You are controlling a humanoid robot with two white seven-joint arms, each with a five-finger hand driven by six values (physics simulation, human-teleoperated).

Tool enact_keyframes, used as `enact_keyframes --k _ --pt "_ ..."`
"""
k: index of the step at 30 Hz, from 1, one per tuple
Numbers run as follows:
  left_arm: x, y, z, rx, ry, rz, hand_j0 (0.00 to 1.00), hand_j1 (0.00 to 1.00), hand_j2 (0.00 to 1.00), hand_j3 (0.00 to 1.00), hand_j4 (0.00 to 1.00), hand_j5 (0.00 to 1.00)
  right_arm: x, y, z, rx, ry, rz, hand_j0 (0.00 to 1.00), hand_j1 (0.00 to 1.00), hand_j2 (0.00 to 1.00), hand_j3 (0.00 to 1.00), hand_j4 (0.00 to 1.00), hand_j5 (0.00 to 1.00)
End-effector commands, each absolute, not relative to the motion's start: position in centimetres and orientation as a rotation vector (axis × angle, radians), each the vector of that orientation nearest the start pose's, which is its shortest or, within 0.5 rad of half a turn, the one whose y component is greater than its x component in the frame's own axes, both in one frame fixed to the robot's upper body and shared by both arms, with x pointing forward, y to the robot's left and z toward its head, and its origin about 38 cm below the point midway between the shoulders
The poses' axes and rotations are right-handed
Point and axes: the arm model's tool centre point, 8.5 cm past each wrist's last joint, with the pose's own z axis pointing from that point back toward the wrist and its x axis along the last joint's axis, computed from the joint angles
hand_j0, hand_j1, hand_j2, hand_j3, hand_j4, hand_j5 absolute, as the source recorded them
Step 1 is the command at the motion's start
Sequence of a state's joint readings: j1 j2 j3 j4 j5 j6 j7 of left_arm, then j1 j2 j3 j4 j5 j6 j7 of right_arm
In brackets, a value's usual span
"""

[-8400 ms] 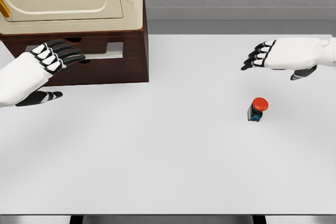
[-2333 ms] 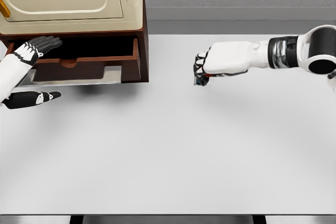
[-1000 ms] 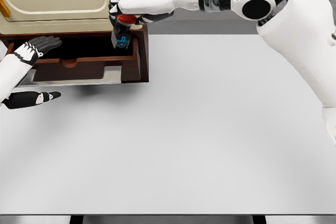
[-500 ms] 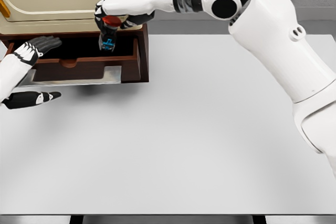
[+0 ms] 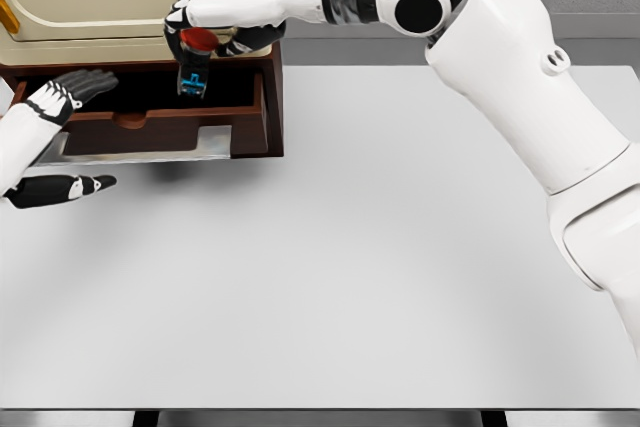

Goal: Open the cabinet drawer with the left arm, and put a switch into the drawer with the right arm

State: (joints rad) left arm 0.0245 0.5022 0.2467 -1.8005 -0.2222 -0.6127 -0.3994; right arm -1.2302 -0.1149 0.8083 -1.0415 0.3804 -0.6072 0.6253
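- Right hand reaches across from the right on a long, extended arm, fingers curled around the switch, which hangs above the open drawer.
- Left hand rests at the drawer's left end, fingers relaxed, gripping nothing.
- Drawer sticks out from the dark wooden cabinet.

switch: red cap on top, black body with cyan-blue marks on its face
cabinet: cream-beige upper body with a paler recessed panel outline, one orange-yellow bit at the far left edge; base is dark reddish-brown wood
drawer: same red-brown wood, near-black interior, light grey-silver front strip
right hand: white shell, black fingers; arm white with a chrome-and-black banded wrist and black joint disc
left hand: white back, black fingers with white segment patches
table: plain off-white, dark edge below
back wall: mottled grey
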Motion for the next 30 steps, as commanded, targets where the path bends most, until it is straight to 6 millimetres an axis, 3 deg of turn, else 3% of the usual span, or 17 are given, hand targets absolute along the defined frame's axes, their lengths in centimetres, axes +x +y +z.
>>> enact_keyframes --k 1,8,9,12,14,17,19,21,25,28,30 --pt "32.5 35.7 23.2 0.525 -2.014 -1.228 1.00 1.00 1.00 1.00 1.00 1.00 51.0 -1.4 35.2 0.335 2.036 -2.620 1.00 1.00 1.00 1.00 1.00 1.00" --pt "32.5 35.7 23.2 0.524 -2.014 -1.226 1.00 1.00 1.00 1.00 1.00 1.00 50.9 -1.8 35.4 0.336 2.047 -2.610 1.00 1.00 1.00 1.00 1.00 1.00" --pt "32.5 35.7 23.2 0.525 -2.014 -1.228 1.00 1.00 1.00 1.00 1.00 1.00 49.9 -1.7 35.9 0.337 2.032 -2.570 1.00 1.00 1.00 1.00 1.00 1.00" --pt "32.5 35.7 23.2 0.524 -2.014 -1.226 1.00 1.00 1.00 1.00 1.00 1.00 46.9 -8.2 35.3 0.450 1.937 -2.542 1.00 1.00 1.00 1.00 1.00 1.00" --pt "32.5 35.6 23.2 0.523 -2.018 -1.222 1.00 1.00 1.00 1.00 1.00 1.00 45.0 -14.9 35.8 0.586 2.047 -2.486 1.00 1.00 1.00 1.00 1.00 1.00" --pt "32.5 35.5 23.1 0.520 -2.021 -1.215 1.00 1.00 1.00 1.00 1.00 1.00 44.1 -22.8 37.2 0.827 2.225 -2.416 1.00 1.00 1.00 1.00 1.00 1.00" --pt "32.5 35.5 23.0 0.516 -2.018 -1.219 1.00 1.00 1.00 1.00 1.00 1.00 44.0 -23.3 35.7 0.809 2.238 -2.452 1.00 1.00 1.00 1.00 1.00 1.00" --pt "32.5 35.5 23.0 0.515 -2.016 -1.220 1.00 1.00 1.00 1.00 1.00 1.00 43.0 -22.9 35.9 0.804 2.214 -2.431 1.00 1.00 1.00 1.00 1.00 1.00" --pt "32.5 35.5 23.0 0.515 -2.016 -1.220 1.00 1.00 1.00 1.00 1.00 1.00 42.7 -25.4 35.9 0.879 2.162 -2.493 1.00 1.00 1.00 1.00 1.00 1.00" --pt "32.5 35.5 23.0 0.515 -2.016 -1.220 1.00 1.00 1.00 1.00 1.00 1.00 42.3 -27.0 36.2 0.874 2.223 -2.482 1.00 1.00 1.00 1.00 1.00 1.00" --pt "32.5 35.5 23.0 0.514 -2.015 -1.220 1.00 1.00 1.00 1.00 1.00 1.00 42.2 -27.3 35.0 0.844 2.232 -2.519 1.00 1.00 1.00 1.00 1.00 1.00"
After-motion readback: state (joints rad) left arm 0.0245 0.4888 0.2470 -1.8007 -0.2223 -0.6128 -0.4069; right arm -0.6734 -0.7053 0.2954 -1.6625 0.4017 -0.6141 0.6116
